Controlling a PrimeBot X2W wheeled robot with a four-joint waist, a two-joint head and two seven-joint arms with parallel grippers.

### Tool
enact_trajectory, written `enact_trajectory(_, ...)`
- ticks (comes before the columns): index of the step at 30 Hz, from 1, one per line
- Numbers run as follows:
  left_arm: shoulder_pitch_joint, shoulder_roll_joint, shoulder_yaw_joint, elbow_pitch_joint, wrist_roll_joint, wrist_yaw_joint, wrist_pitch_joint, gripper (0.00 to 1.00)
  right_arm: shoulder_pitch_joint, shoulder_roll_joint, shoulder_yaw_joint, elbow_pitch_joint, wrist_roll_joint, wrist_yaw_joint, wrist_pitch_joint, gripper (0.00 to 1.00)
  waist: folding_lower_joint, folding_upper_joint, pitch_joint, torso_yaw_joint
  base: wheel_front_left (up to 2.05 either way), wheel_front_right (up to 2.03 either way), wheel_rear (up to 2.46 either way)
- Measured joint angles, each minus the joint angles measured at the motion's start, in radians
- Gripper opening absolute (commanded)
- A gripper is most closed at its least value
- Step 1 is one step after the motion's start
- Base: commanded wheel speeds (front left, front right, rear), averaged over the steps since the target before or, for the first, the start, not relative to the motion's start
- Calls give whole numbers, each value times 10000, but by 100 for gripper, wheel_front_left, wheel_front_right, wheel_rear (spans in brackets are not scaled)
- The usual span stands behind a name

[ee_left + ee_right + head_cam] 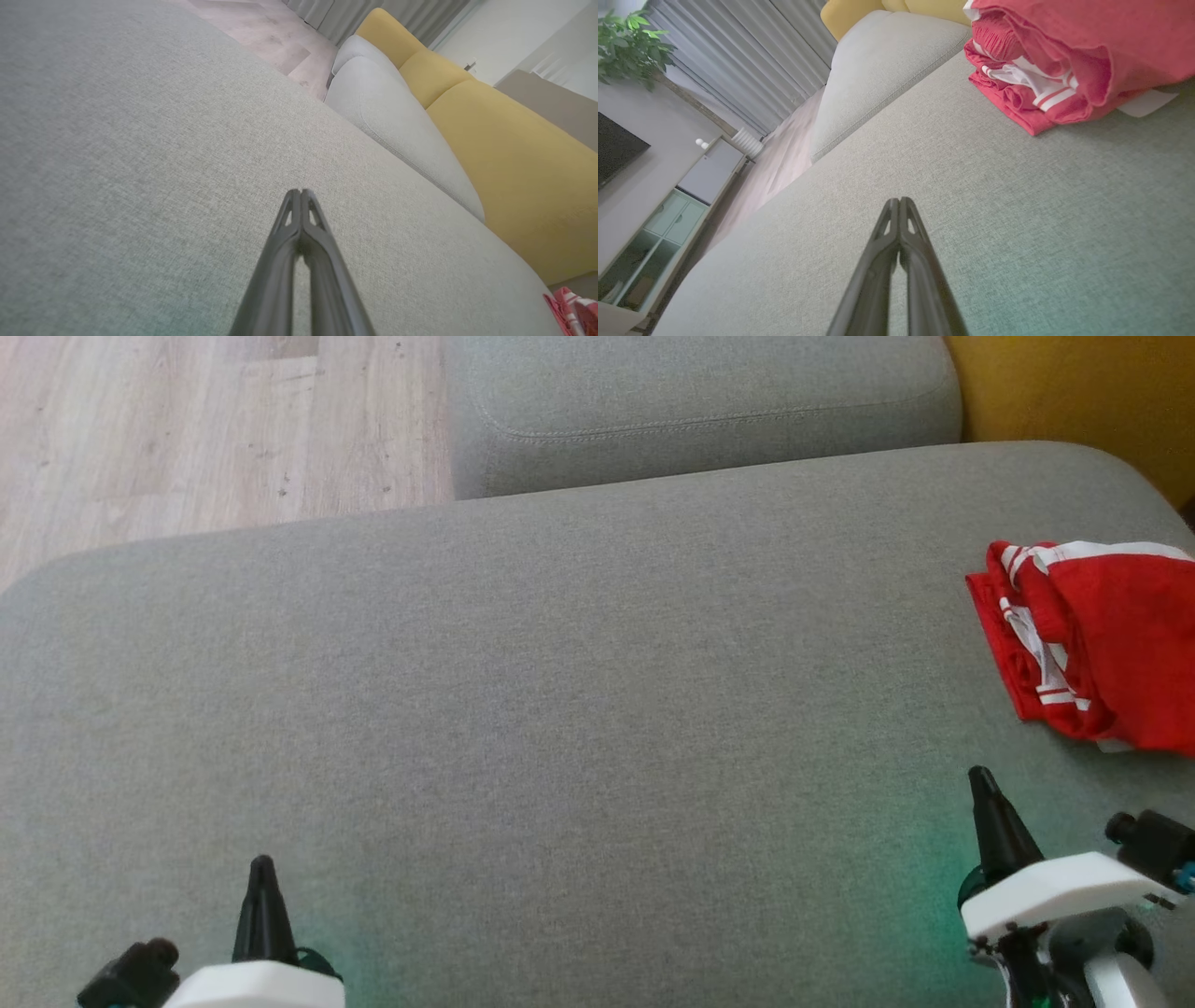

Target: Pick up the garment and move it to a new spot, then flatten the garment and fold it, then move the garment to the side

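One broad grey seat cushion [523, 709] spreads under both arms, with a second grey cushion [700, 401] and a yellow backrest [1074, 392] beyond it. The red garment [1102, 644] with white stripes lies at the seat cushion's far right edge, bundled in loose layers rather than spread out. It looks folded and set aside, so the task seems all but finished, though the fold is untidy. The right gripper [980, 782] hangs near the garment without touching it, fingers pressed together on nothing. The left gripper [263, 870], well apart, is likewise closed and empty.
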State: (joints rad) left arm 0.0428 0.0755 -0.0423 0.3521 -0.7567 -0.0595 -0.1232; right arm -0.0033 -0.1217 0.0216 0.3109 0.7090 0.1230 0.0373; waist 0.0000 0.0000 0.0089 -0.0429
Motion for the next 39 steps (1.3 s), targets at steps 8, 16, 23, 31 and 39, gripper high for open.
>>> enact_trajectory(8,-76,-25,113,-54,-823,-36,267,0,-81,111,-123,-46,863,0,84,0,0,0,-5,42,0,0,0)
enact_trajectory(16,-202,-48,180,-138,-1544,-119,441,0,-82,144,-278,-63,1620,0,128,0,0,0,-11,79,0,0,0)
enact_trajectory(23,-227,-86,318,-174,-2263,-125,623,0,-88,196,-393,-73,2378,0,211,0,0,0,-16,116,0,0,0)
enact_trajectory(31,-317,-113,433,-270,-3097,-217,882,0,-131,240,-585,-105,3254,-2,247,0,0,0,-21,158,0,0,0)
enact_trajectory(39,-449,-167,529,-345,-4023,-297,1129,0,-290,368,-715,-123,4228,0,336,0,0,0,-28,206,0,0,0)
